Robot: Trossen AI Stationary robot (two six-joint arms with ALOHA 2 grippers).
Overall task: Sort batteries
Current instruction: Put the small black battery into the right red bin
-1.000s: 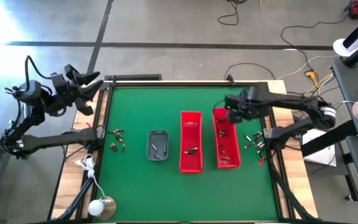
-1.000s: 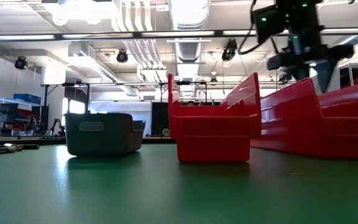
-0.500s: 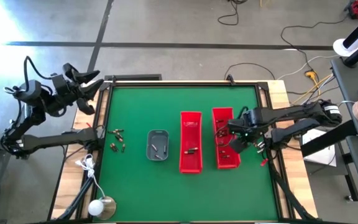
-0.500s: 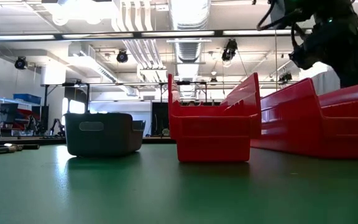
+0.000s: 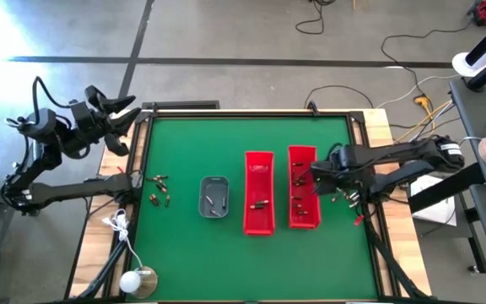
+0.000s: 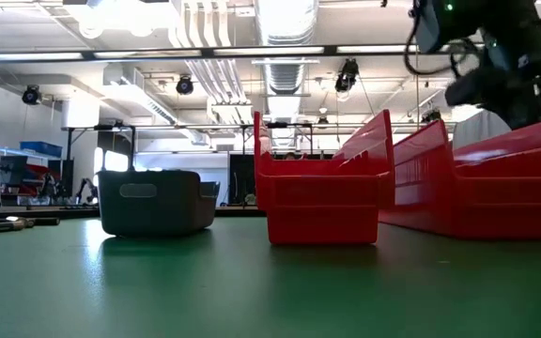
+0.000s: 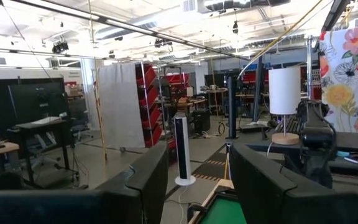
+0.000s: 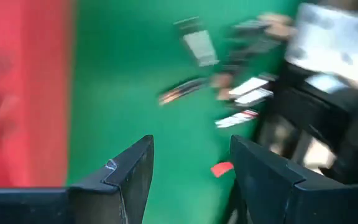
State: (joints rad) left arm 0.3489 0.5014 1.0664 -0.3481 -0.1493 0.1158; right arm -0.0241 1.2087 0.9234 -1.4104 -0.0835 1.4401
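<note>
Right-hand long red plastic bin [image 5: 303, 187] now squared up beside its twin, no longer skewed. Right gripper [image 8: 191, 171] swung off it toward small dark cylindrical batteries [image 5: 342, 192] near the worktop's right edge, fingers parted and empty. Left gripper [image 7: 199, 180] parked beyond the left edge, fingers apart, empty; more batteries [image 5: 159, 189] lying there unsorted.

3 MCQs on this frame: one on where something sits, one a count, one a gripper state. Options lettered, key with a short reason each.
1. Where is the grey tray?
A. Left of both red bins
B. Between the red bins
C. Right of both red bins

2. How many red bins are on the green mat?
A. One
B. Two
C. Three

3. What state is the right gripper in?
A. Shut on a battery
B. Shut on a bin wall
C. Open, nothing between the fingers

Key:
1 A: the high view shows the tray left of the first red bin.
2 B: only that bin and a second red bin show.
3 C: the right wrist view shows a bare gap over the mat.
</note>
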